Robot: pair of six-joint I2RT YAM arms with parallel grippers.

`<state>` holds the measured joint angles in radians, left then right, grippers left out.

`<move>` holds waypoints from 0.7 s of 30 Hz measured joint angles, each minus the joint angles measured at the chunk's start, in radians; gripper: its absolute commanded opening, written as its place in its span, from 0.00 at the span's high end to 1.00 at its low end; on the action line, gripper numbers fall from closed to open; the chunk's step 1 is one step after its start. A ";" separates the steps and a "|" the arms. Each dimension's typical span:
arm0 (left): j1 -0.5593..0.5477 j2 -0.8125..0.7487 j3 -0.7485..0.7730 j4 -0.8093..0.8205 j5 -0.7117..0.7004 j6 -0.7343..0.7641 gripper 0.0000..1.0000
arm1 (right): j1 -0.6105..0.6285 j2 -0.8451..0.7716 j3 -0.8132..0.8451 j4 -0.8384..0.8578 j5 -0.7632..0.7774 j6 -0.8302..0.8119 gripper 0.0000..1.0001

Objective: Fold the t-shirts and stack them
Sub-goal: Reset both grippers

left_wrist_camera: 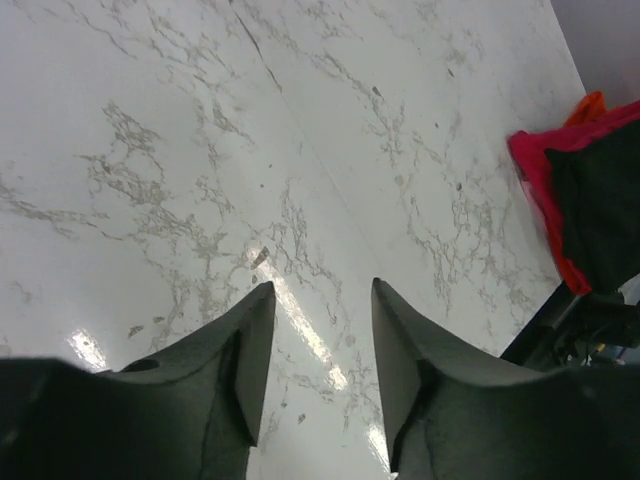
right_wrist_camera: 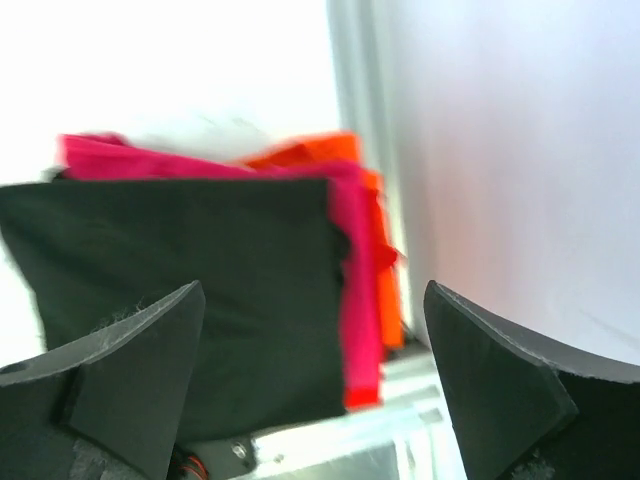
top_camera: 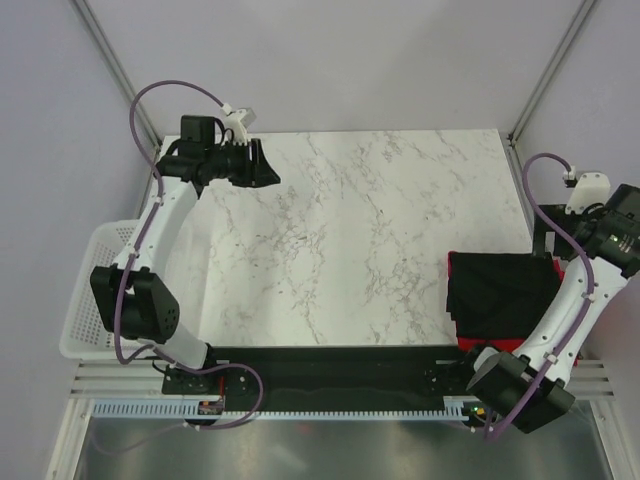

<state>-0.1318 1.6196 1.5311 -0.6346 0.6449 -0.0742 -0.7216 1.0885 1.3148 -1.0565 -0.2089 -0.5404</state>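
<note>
The t-shirts [top_camera: 500,295] lie stacked at the near right corner of the table [top_camera: 350,230], with the black shirt [right_wrist_camera: 180,270] on top of the magenta shirt [right_wrist_camera: 352,240] and the orange shirt [right_wrist_camera: 320,150]. The stack lies close to the right edge, so a stray brush could skew it or drag it off. The right gripper [right_wrist_camera: 312,290] hangs beside it, jaws wide and empty. The left gripper [left_wrist_camera: 322,288], at the far left corner, is partly open and holds nothing.

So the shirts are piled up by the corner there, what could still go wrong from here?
1. The black t-shirt tops a pile sitting close to the near right edge of the table; a nudge from the right arm above it might push cloth over.
2. The magenta t-shirt and orange t-shirt stick out past the black one, so the pile is uneven and may slump.
3. The right gripper is open close by; a finger could snag the top shirt.
</note>
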 measured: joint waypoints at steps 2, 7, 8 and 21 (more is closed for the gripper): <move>-0.002 -0.043 0.000 0.009 -0.029 0.006 0.35 | 0.031 0.001 -0.019 0.012 -0.061 0.021 0.02; -0.008 -0.114 -0.058 0.061 -0.117 0.018 0.00 | 0.238 0.050 -0.122 0.150 -0.085 0.177 0.02; -0.011 -0.121 -0.075 0.072 -0.140 0.019 0.00 | 0.288 0.051 -0.145 0.208 -0.079 0.217 0.02; -0.077 -0.092 -0.113 0.164 -0.288 0.019 0.00 | 0.954 0.371 -0.135 0.851 0.362 0.439 0.02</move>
<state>-0.2092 1.5276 1.4181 -0.4702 0.3573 -0.0551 0.2321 1.4593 1.1793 -0.2054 0.1535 -0.1013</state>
